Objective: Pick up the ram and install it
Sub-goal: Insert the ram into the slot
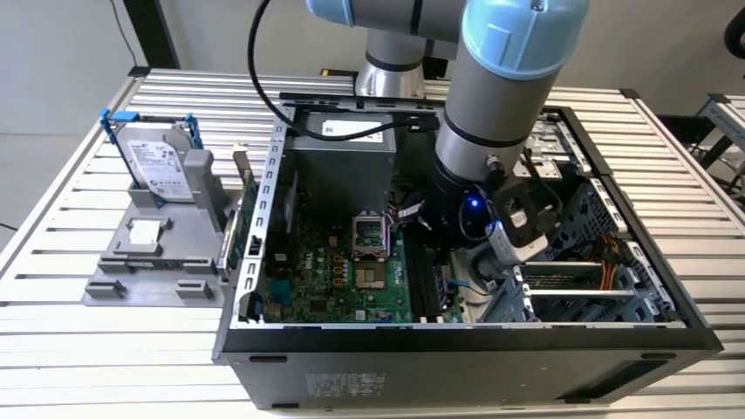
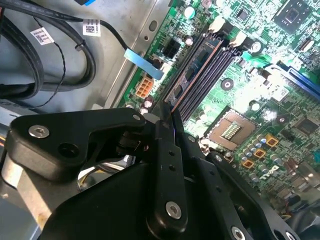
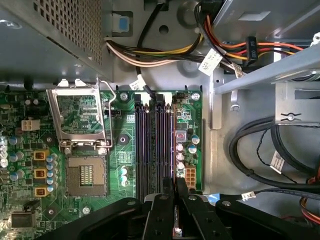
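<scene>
the ram [image 2: 192,75] stands on edge along the outermost of the black memory slots [image 3: 154,145], its bare top edge running away from the gripper [image 2: 172,125], whose black fingers [image 2: 167,165] are closed together over the stick's near end. it looks seated or close to it, though the pictures don't settle that. by the look of it this is a light, stiff and thin board, easily cracked if twisted and best gripped by its flat faces or pressed squarely on the top edge, clear of the chips. around it lies the green motherboard [image 3: 120,165] with its open processor socket [image 3: 80,120], inside the opened computer case [image 1: 466,336]. on the exterior view's left, a hard drive [image 1: 163,166] stands in a grey fixture [image 1: 140,262] on the slatted table [image 1: 70,349].
</scene>
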### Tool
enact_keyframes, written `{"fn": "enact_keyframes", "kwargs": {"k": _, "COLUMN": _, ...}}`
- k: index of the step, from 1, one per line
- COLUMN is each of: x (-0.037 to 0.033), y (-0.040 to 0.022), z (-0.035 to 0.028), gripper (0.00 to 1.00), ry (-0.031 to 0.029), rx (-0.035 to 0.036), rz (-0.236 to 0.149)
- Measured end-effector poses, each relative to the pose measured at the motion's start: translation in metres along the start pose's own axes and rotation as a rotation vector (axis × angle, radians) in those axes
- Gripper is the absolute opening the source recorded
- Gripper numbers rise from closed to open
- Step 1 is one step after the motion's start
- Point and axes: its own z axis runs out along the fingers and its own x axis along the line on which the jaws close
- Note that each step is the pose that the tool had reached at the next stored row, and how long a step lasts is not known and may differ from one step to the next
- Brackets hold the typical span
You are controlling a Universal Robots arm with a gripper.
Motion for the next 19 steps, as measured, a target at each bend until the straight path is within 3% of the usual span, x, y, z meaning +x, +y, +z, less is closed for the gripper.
{"fn": "enact_keyframes", "kwargs": {"k": 11, "x": 0.0009, "y": -0.0002, "z": 0.0078, "gripper": 0.0, "ry": 0.0, "rx": 0.0011, "rz": -0.002}}
{"fn": "enact_keyframes", "kwargs": {"k": 19, "x": 0.0011, "y": -0.0005, "z": 0.0083, "gripper": 0.0, "ry": 0.0, "rx": 0.0019, "rz": -0.002}}
